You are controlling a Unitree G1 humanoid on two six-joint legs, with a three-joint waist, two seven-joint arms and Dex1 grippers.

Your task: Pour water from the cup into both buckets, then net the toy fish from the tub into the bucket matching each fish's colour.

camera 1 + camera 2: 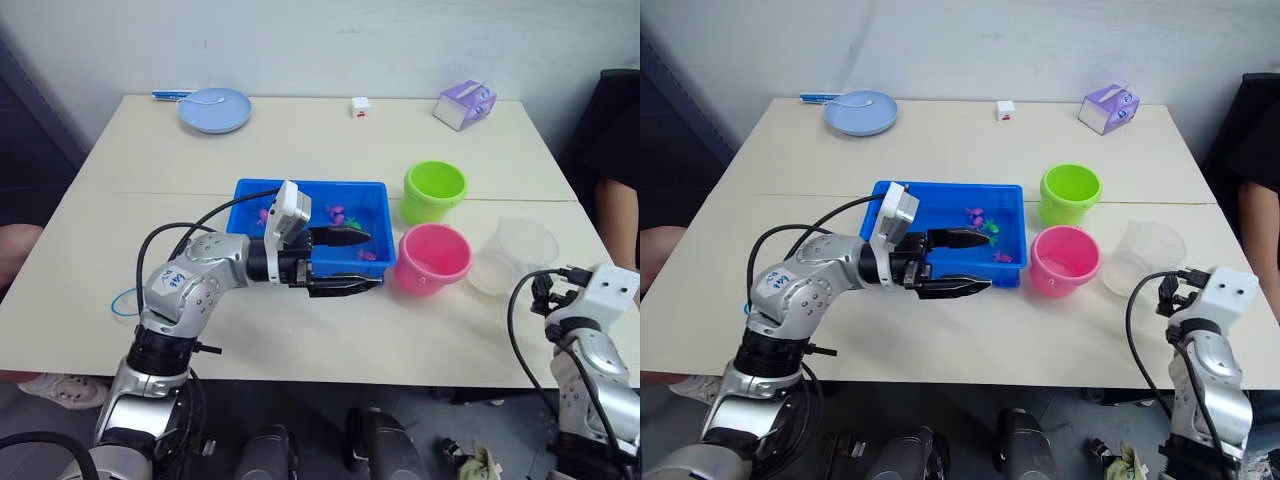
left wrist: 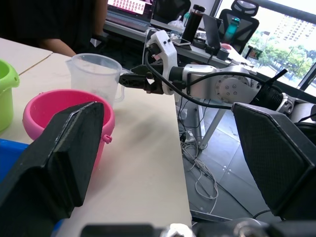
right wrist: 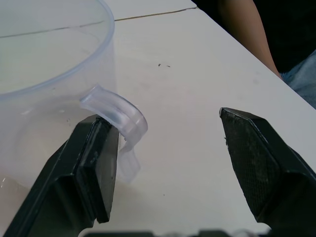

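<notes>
A: Progress on the pouring?

B: Hard to call. Cup point(image 1: 512, 256) standing upright on the table point(image 1: 330, 340), apparently empty. Pink bucket point(image 1: 432, 258) seeming to show a faint sheen at the bottom; green bucket point(image 1: 434, 190) interior unreadable. Judged: pouring either done or not begun, no way to tell which.

A: Right gripper point(image 3: 168, 163)?

B: Spread wide, clamped on nothing. Cup handle point(image 3: 120, 118) arching just ahead of one finger point(image 3: 91, 163), touching or nearly so; other finger out over bare table. Cup body directly in front, slightly to that same side.

A: And the left gripper point(image 1: 345, 262)?

B: Also parted, holding nothing. One finger over the tub point(image 1: 300, 192) interior, the other along its near rim. Pink bucket just beyond the fingertips, green bucket further off beyond that, cup further still.

A: Fish?

B: Toy fish point(image 1: 336, 213) lying in the tub, pink ones and at least one green, close beside the left fingertips. None visible in either bucket. No net seen anywhere.

A: So what remains?

B: All the sorting, by the look of it. Possibly the pouring too, given the right gripper poised at the cup handle.
</notes>
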